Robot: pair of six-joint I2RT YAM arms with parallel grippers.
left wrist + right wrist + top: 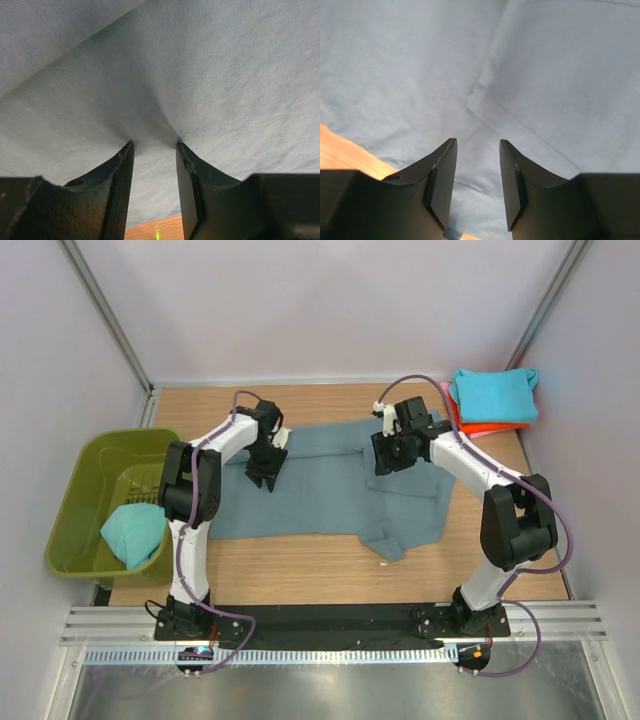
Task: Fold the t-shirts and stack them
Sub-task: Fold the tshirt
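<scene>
Top external view: slate-grey tee (320,490) lies spread across the middle of the table (300,575), long axis running left to right, one flap bunched toward the near right. Left gripper (266,478) sits on the tee's left part and right gripper (388,462) on its right part, both over the far half of the cloth. Neither arm is clearly nearer; each has its own end. Olive tub (75,510) stands off the table's left edge with a turquoise tee (133,535) crumpled inside. Folded stack (492,395), turquoise over orange, rests at the far right corner, well apart from the work. Left wrist view: left gripper (155,145) has its jaws parted, with the fingertips (125,160) pressed down into the slate-grey tee (200,75). Cloth puckers and darkens around both tips, but no fold is yet caught between them. Right wrist view: right gripper (478,142) is released, jaws parted, nothing between them. It is hovering over the slate-grey tee (420,60), which fills the view, with a seam crease (485,95) just ahead of the tips and bare table showing at the left. Judgement: the cloth lies straight beneath both sets of fingers, so the next pinch is a downward close, and any fold should turn across the tee's long axis.
</scene>
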